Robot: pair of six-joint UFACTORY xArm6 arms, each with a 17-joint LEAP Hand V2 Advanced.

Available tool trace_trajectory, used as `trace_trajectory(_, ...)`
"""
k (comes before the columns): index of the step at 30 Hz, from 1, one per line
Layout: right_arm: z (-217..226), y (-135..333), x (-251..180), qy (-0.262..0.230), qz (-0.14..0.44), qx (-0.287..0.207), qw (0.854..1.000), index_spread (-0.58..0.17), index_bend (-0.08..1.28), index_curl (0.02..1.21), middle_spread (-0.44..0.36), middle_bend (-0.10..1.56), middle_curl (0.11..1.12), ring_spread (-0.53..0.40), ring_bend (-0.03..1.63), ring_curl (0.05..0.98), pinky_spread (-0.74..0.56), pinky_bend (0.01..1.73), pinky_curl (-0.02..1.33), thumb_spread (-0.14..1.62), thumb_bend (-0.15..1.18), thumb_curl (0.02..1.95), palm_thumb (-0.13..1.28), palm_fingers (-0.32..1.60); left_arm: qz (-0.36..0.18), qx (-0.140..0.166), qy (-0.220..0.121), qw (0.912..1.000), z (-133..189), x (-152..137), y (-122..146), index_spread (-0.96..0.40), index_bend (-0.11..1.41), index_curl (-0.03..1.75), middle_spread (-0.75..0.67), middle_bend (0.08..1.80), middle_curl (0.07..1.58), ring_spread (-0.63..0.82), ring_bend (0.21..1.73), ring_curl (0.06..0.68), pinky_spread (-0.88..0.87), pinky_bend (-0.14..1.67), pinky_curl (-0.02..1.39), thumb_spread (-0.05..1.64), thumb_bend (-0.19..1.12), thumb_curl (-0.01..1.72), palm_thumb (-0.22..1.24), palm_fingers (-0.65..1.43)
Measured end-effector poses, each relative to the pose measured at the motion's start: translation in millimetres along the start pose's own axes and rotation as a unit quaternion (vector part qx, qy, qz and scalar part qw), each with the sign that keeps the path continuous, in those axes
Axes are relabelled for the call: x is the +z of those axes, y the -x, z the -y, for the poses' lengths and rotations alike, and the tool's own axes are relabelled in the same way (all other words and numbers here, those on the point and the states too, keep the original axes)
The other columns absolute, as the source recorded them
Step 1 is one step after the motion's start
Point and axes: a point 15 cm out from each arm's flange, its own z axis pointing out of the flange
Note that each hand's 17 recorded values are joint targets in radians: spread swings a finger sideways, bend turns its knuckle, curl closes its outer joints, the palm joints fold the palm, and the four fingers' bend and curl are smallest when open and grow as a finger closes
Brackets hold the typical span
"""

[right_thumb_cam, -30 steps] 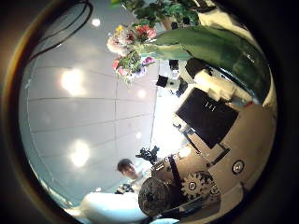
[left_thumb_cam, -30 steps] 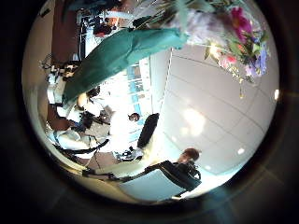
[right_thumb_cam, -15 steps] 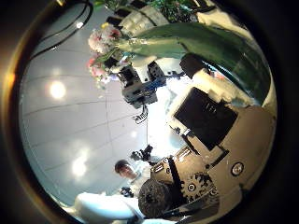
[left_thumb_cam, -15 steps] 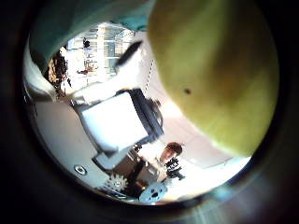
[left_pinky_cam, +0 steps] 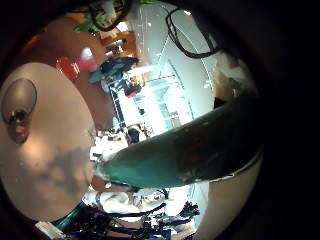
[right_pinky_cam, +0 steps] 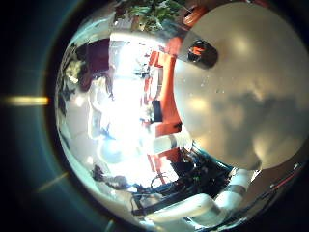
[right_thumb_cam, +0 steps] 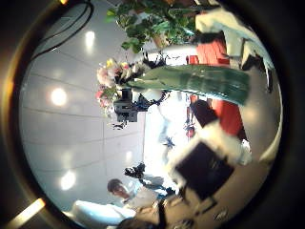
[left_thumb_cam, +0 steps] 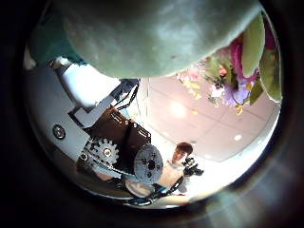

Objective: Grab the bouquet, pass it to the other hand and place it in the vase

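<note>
You see the bouquet (right_thumb_cam: pixel 167 76) — green-wrapped stem, pink and white flowers — lying level, the left hand (right_thumb_cam: pixel 126 103) gripping its flower end; right fingers indeterminate.

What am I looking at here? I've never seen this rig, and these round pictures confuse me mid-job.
Two robot arms, each ending in a fingered robot hand. All four pictures come from wide-angle cameras in the palms, two per hand. The bouquet shows large in the left thumb side view, so it sits close against the left robot hand, which seems to grip it. The right robot hand sees it from farther off, flowers included. A round table carries what looks like the vase.
</note>
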Motion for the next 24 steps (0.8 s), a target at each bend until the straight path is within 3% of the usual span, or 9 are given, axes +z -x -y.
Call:
trace_trajectory(5,3.1,-4.3,-9.4,-0.018,-0.001,0.001,1.000,-0.376,0.48,0.53,-0.082,0.66,0.56,-0.108,1.02,0.482,0.05,0.87,0.74,1.03,-0.03,0.80,0.71,-0.03,0.057,0.050,-0.051,0.9958,25.5,-20.6,-18.6,-0.60,0.92,0.93,-0.45,1.24,0.87,-0.40,1.50,0.547,-0.55,1.20,0.90,1.08,0.14,0.66,0.95,1.08)
trace_trajectory(8,5.1,-6.2,-11.6,-0.023,-0.003,-0.001,1.000,-0.386,0.43,0.49,-0.062,0.57,0.51,-0.045,0.92,0.433,0.19,0.82,0.69,1.04,-0.03,0.74,0.71,-0.04,0.103,0.092,-0.068,0.9882,37.1,-30.1,-34.8,-0.61,0.91,0.96,-0.45,1.25,0.87,-0.39,1.51,0.549,-0.56,1.19,0.93,1.09,0.14,0.68,0.96,1.08)
trace_trajectory(13,7.0,-5.8,-12.2,-0.028,-0.003,-0.004,1.000,-0.396,0.37,0.44,-0.041,0.48,0.45,0.022,0.80,0.375,0.32,0.74,0.62,1.04,-0.03,0.68,0.71,-0.01,0.166,0.122,-0.088,0.9745,51.5,-41.9,-29.6,-0.62,0.90,1.01,-0.45,1.25,0.87,-0.39,1.51,0.547,-0.58,1.17,0.98,1.10,0.12,0.71,0.97,1.08)
trace_trajectory(18,6.8,-5.6,-12.0,-0.028,-0.003,-0.004,1.000,-0.402,0.31,0.41,-0.034,0.42,0.41,0.061,0.73,0.329,0.40,0.66,0.55,1.04,-0.02,0.63,0.72,0.05,0.200,0.133,-0.104,0.9652,65.5,-48.0,-11.7,-0.64,0.88,1.04,-0.45,1.26,0.87,-0.39,1.51,0.545,-0.59,1.14,1.02,1.11,0.10,0.74,0.97,1.08)
trace_trajectory(24,6.0,-3.5,-11.5,-0.028,-0.005,-0.007,1.000,-0.403,0.26,0.39,-0.032,0.36,0.38,0.075,0.67,0.296,0.43,0.60,0.49,1.04,-0.02,0.59,0.73,0.11,0.208,0.114,-0.104,0.9658,77.7,-49.9,19.1,-0.65,0.86,1.07,-0.45,1.25,0.87,-0.39,1.51,0.541,-0.61,1.11,1.05,1.12,0.08,0.76,0.98,1.08)
